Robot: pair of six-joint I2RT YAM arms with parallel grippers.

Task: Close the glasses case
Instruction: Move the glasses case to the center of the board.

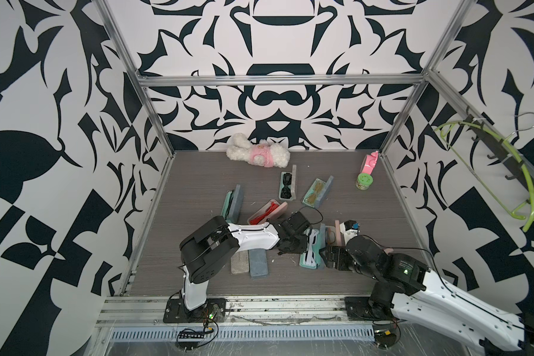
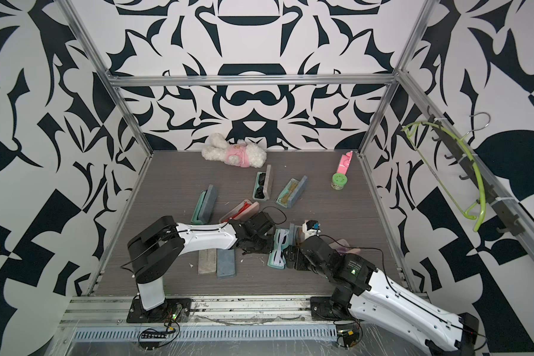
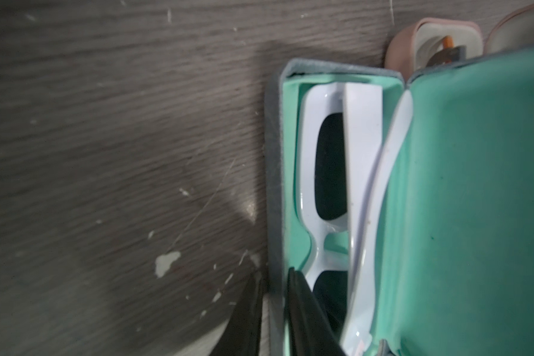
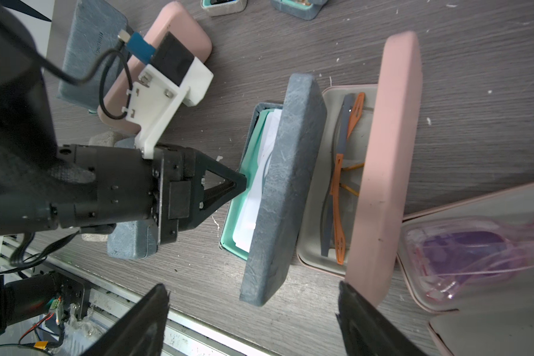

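The glasses case (image 1: 302, 260), grey outside and mint green inside, lay open on the desk (image 1: 198, 191) in the lower middle of both top views, a little right of centre, between the two arms. White glasses (image 3: 361, 154) with dark lenses lay in its tray. Its lid (image 4: 284, 185) was not down: it stood raised along the hinge side, about upright.

The left hand (image 3: 272, 308) reached in from the left of the frame and met the case at the tray's long open edge. Its jaws were almost together. One finger (image 3: 250, 311) sat outside the grey wall and the other inside against the green lining, so the hand pinched that wall of the case. The right wrist view showed the same hand (image 4: 239, 186) with its tip on the tray's rim.

The right hand (image 4: 256, 317) sat just to the right of the case in the top views, low over the desk. Its jaws were spread wide and gripped nothing. The near end of the grey lid lay ahead of the gap between them.

A pink case (image 4: 386, 154), also open, with orange and grey glasses inside, lay just beside the lid's outer face. Two closed cases (image 1: 250, 262) lay side by side under the left arm, in the lower middle of the frame.
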